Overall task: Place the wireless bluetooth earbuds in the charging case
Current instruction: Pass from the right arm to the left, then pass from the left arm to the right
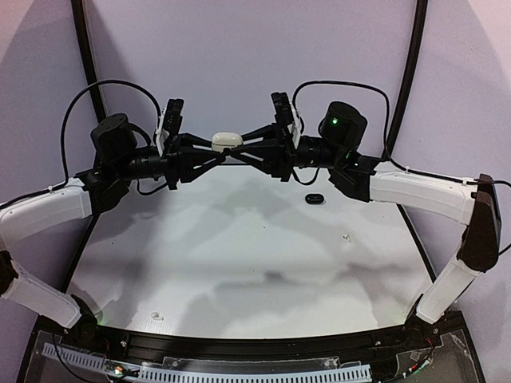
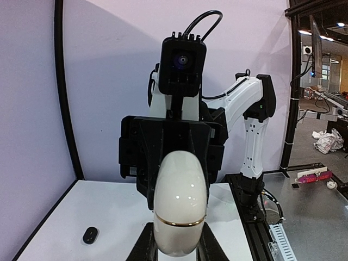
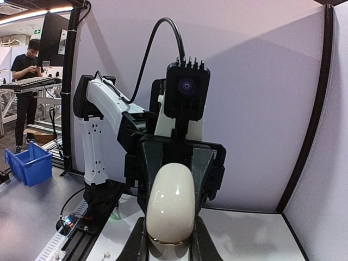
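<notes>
The left jaws and the right jaws are both squeezing the white charging case (image 1: 226,141), holding it above the table (image 1: 239,263).

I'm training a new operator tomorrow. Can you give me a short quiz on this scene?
1. True or false: the white case lies on the table.
2. What grips the white case? A) the left gripper alone B) the right gripper alone C) both, one at each end.
3. What lies on the table below the right gripper?
Key: 1 false, it is held up in the air. 2 C. 3 a small black oval object.
</notes>
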You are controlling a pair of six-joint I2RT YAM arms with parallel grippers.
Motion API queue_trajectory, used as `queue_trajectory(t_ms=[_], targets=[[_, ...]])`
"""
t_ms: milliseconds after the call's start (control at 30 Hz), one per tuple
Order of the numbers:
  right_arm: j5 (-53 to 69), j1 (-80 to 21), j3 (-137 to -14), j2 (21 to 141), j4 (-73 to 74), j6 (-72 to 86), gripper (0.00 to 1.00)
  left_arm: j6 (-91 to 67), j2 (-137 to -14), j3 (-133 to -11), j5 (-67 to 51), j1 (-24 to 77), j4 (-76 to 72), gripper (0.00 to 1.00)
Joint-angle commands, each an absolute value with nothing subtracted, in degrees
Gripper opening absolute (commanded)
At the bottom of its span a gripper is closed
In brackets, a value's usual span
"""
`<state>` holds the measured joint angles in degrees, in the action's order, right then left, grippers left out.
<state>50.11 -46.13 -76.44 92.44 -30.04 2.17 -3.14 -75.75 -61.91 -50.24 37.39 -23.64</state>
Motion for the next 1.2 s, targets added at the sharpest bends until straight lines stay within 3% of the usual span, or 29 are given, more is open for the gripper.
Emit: queue_trajectory(t_ms=[0,33,100,300,400,533,667,767,800,867,1033,1067,1167], targets=[[45.62,-46.16,-74.99,93.56,-25.68,1.42,0.20,-5.17,-74.41,-64.26,-51.94,38.23,-25.66,0.01],[45.18,-46.17,-74.97,93.48,-25.49,1.33,0.26,-5.22,-74.34,-64.16,-51.63,38.23,-25.31,0.01],[44.35,-46.15,-74.83,92.67,-25.16,1.05,0.49,-4.99,-73.89,-63.68,-50.53,38.19,-24.55,0.01],[43.25,-46.06,-75.75,90.53,-23.52,-0.66,0.65,-2.51,-73.46,-63.38,-49.89,38.23,-21.35,0.01],[42.70,-46.05,-77.89,89.25,-17.20,-3.30,0.82,-0.66,-73.05,-63.06,-48.76,38.23,-18.73,0.01],[42.63,-46.05,-81.41,87.72,-7.61,-6.32,0.86,5.05,-72.55,-62.97,-44.52,38.23,-15.14,0.01],[40.73,-46.23,-83.06,87.44,-3.28,-6.50,0.78,7.40,-72.34,-62.84,-43.70,38.22,-13.21,0.01],[41.53,-46.23,-83.56,88.30,-3.04,-6.34,0.61,7.51,-72.37,-63.01,-44.09,38.22,-13.12,0.01],[41.66,-46.23,-84.16,88.90,-2.66,-6.31,0.52,7.53,-72.34,-63.01,-44.15,38.23,-13.23,0.01],[42.19,-46.25,-84.78,89.61,-2.10,-6.36,0.44,7.59,-72.34,-63.06,-44.20,38.23,-13.30,0.01],[44.41,-46.23,-85.82,90.86,-0.88,-7.23,0.43,7.84,-72.44,-63.11,-44.53,38.19,-13.10,0.01],[44.45,-46.23,-85.82,90.91,-0.73,-7.40,0.39,7.96,-72.43,-63.15,-44.68,38.21,-13.21,0.01],[45.81,-46.23,-85.38,90.73,-1.95,-7.65,0.11,8.26,-72.49,-63.03,-45.70,38.18,-13.57,0.01]])
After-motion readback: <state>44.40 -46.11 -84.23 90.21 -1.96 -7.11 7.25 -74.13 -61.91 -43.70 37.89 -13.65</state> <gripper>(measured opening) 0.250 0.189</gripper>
